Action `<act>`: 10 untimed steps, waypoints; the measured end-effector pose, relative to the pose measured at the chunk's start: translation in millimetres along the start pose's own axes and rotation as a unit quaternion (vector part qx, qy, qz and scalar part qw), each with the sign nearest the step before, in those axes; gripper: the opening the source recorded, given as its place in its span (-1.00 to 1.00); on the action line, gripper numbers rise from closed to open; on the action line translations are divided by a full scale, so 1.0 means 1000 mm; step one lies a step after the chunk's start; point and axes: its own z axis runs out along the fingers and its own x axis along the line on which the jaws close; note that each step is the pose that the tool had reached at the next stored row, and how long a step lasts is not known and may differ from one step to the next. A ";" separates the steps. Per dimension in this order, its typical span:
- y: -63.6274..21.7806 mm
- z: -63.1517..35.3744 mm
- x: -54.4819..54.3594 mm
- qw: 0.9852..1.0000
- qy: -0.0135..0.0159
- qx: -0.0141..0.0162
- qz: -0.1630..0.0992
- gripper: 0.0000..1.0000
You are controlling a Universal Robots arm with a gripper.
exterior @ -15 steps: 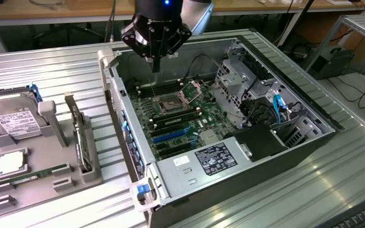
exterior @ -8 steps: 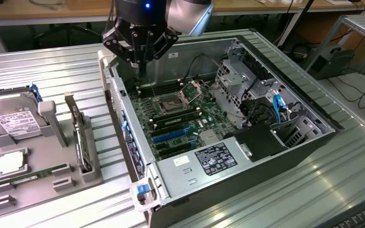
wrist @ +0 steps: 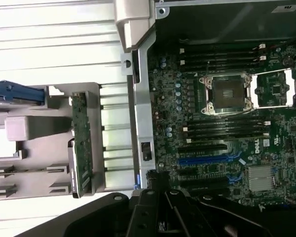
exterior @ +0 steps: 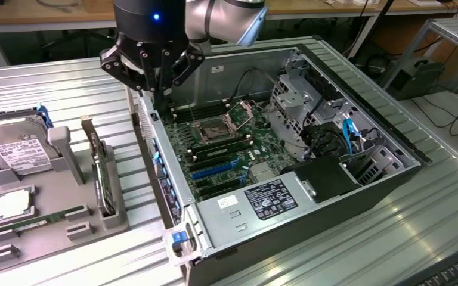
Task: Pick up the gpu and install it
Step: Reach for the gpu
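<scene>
1. Exterior view puts the gripper point(exterior: 155, 90) in the upper middle of the frame, above the side wall of the open computer case point(exterior: 164, 179). Its fingers are pressed together and carry nothing.
2. The gpu point(exterior: 102, 176) stands on edge in a slot of the grey parts holder point(exterior: 54, 241) at the exterior view's left, with its silver bracket rising at one end. It is apart from the gripper. The wrist view shows the gpu point(wrist: 82, 143) edge-on, near the case wall.
3. By my judgement, the step in hand is the approach to the pick-up. The card is not yet grasped and nothing is installed.
4. A grasp calls for the fingers to part enough to straddle the card's thin upper edge, lined up along the board.
5. Edges to mind are the case wall rim on one side of the card, and a holder post and the hard drive point(exterior: 6, 149) on the other.
6. Room above the card looks free. On the motherboard point(exterior: 245, 149), the blue expansion slot point(exterior: 213, 171) lies bare, apart from the power supply point(exterior: 269, 199).
</scene>
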 end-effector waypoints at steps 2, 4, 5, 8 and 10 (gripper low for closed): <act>-0.0055 -0.0003 0.007 1.000 0.000 0.000 0.000 -0.79; -0.0108 -0.0002 0.014 1.000 0.000 0.000 0.000 -0.79; -0.0130 0.0001 0.016 1.000 0.000 0.000 0.000 -0.79; -0.0182 0.0021 0.031 1.000 0.000 0.000 0.000 -0.79; -0.0198 0.0041 0.042 1.000 0.000 0.001 0.000 -0.79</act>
